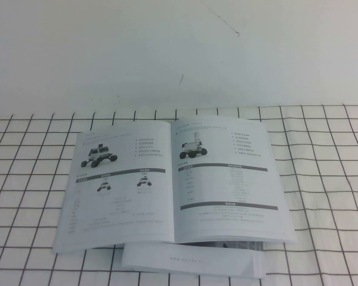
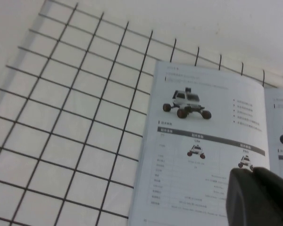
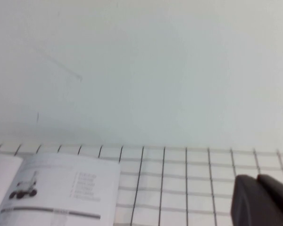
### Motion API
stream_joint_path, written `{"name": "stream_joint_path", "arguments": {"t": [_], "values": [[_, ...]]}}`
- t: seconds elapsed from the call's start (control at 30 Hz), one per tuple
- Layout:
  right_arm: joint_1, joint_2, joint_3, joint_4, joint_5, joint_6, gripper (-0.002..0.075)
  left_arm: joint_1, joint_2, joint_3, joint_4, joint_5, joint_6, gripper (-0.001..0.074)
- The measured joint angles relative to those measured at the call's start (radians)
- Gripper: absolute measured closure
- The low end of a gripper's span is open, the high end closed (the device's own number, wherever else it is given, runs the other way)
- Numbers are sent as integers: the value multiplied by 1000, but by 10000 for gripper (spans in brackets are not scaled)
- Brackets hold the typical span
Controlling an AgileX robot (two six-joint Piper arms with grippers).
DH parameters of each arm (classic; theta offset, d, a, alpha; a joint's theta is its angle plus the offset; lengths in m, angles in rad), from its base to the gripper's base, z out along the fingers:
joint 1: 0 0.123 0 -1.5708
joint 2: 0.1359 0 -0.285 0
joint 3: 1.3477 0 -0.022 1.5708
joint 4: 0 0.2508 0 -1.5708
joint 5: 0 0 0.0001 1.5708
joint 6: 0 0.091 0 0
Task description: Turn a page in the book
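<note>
Book first: the thin white softcover manual lies open and flat in the middle of the high view, on the white surface with its black grid lines. Its right-hand sheet, the thin white page with a rover photo, a bullet list and two grey bars, sits right of centre, and seems to be the one meant for turning. A plain white booklet pokes out from under the manual at the lower edge. Neither arm appears here, so both look clear of the book.

Left wrist view: the left tool shows as a dark shape at lower right, seen against the manual's left-hand page; I cannot tell its state.

Right wrist view: the right tool, lower right, is closed on nothing, over bare grid, well apart from the page at lower left.
</note>
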Motion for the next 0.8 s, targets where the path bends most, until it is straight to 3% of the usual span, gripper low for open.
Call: {"name": "stream_joint_path", "arguments": {"t": [0.33,0.53,0.8], "values": [[0,125,167,174,-40,-56,728,0,197,2,-191,-63,81,738],[10,269,167,381,-35,-339,728,0,364,2,-495,-41,447,738],[65,489,167,658,29,-744,726,-25,564,2,-619,-48,644,738]]}}
